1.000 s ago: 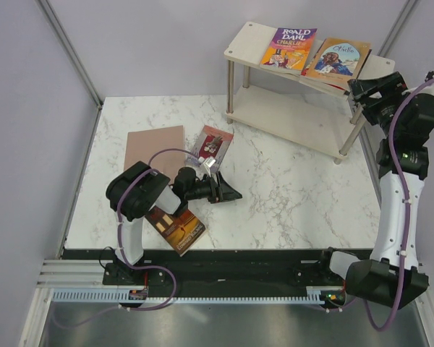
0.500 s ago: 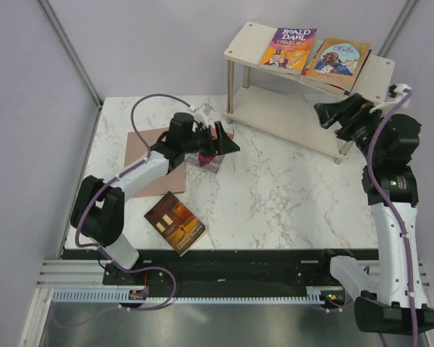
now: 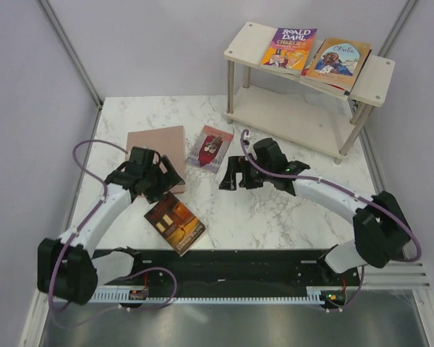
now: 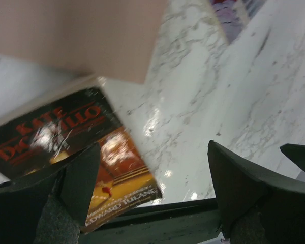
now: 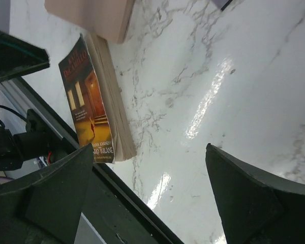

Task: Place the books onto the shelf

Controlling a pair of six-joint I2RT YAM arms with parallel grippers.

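The cream two-tier shelf [image 3: 243, 40] stands at the back right, with the Roald Dahl book [image 3: 289, 48] and the orange Othello [image 3: 338, 58] lying on its top board. Three books lie on the table: a plain pinkish-brown one [image 3: 158, 143], a small red-pink one [image 3: 210, 148] and a dark brown-orange one [image 3: 175, 224]. My left gripper [image 3: 170, 181] hangs open just above the far end of the dark book [image 4: 66, 137], holding nothing. My right gripper [image 3: 229, 176] is open over bare marble, facing that same book [image 5: 91, 101] from the right.
The marble table [image 3: 289, 195] has grey walls at the left and back. A black rail [image 3: 224, 260] runs along the near edge. The shelf's lower board [image 3: 289, 116] carries nothing. The pinkish-brown book's corner [image 5: 91, 15] lies close to the dark book.
My left arm pulled back from the small red-pink book to above the dark book. My right arm swung down from the shelf to the table's middle. Both grippers opened wider.
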